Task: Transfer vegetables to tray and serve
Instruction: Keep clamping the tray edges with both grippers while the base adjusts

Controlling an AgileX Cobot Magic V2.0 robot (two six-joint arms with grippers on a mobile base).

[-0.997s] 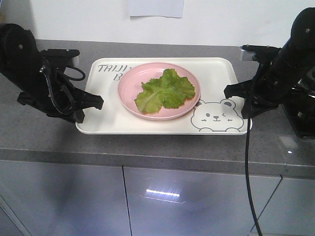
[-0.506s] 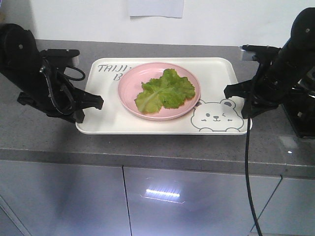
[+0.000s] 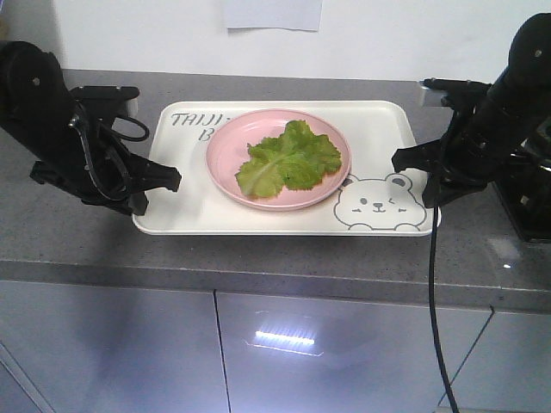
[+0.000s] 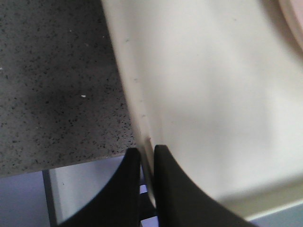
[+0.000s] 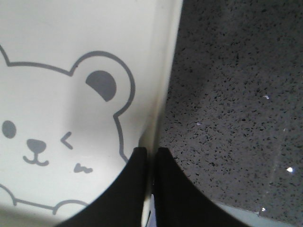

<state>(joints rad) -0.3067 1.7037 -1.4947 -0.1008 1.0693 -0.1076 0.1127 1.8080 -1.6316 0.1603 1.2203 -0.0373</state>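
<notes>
The green crinkled vegetables (image 3: 289, 158) lie on a round pink plate (image 3: 225, 153), which stands on the cream-white bear tray (image 3: 379, 129) held up above the grey counter. My left gripper (image 3: 157, 182) is shut on the tray's left rim; the left wrist view shows its jaws (image 4: 147, 150) pinching the tray rim (image 4: 135, 94). My right gripper (image 3: 413, 168) is shut on the tray's right rim by the bear face (image 3: 376, 203); the right wrist view shows its jaws (image 5: 151, 150) clamped on the tray rim (image 5: 165, 71).
The grey speckled counter (image 3: 258, 258) runs to a front edge just below the tray, with cabinet fronts (image 3: 284, 353) beneath. A white wall with a paper sheet (image 3: 273, 13) stands behind. A dark device (image 3: 529, 202) sits at the far right.
</notes>
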